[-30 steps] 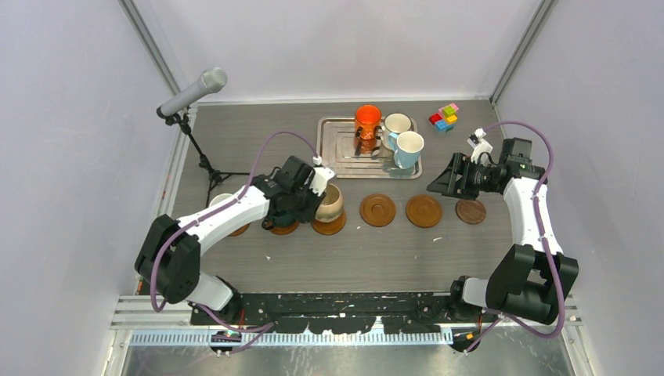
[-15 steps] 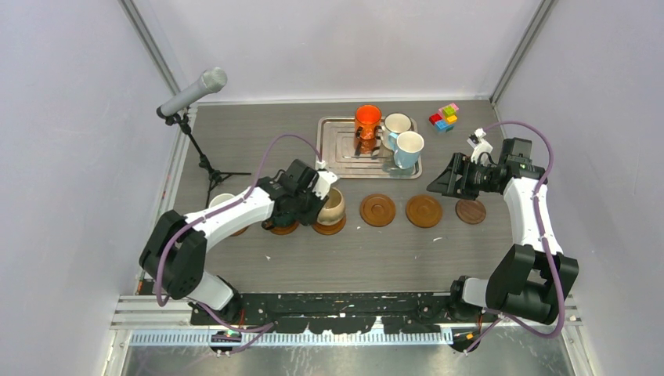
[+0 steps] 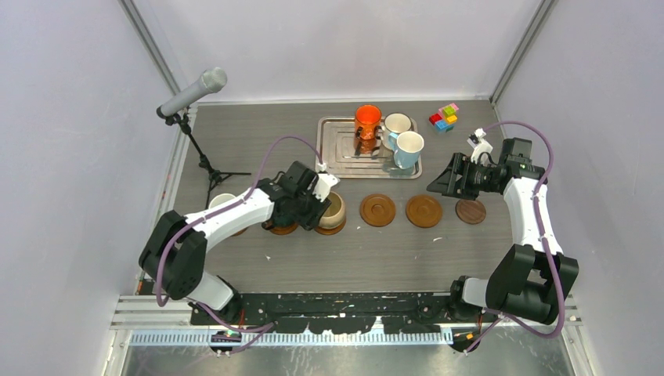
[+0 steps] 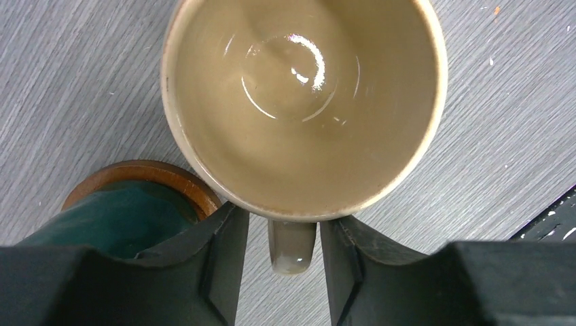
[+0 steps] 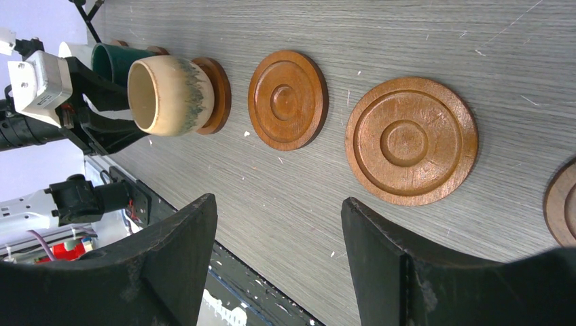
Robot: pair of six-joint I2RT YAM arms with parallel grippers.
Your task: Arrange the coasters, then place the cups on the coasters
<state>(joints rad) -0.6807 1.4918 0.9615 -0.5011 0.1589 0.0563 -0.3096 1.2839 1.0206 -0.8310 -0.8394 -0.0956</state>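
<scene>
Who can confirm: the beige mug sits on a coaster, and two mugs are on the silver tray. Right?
Not quite. The beige mug does sit on a coaster, but three mugs are on the silver tray, not two: the orange mug, the whitish mug and the light blue mug. The top external view shows it.

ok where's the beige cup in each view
Top external: beige cup left of centre, on a coaster.
Left wrist: fills the upper middle, handle between the fingers.
Right wrist: upper left, on the same coaster.
Shared landmark: dark green cup beside it, clear in both wrist views.
</scene>
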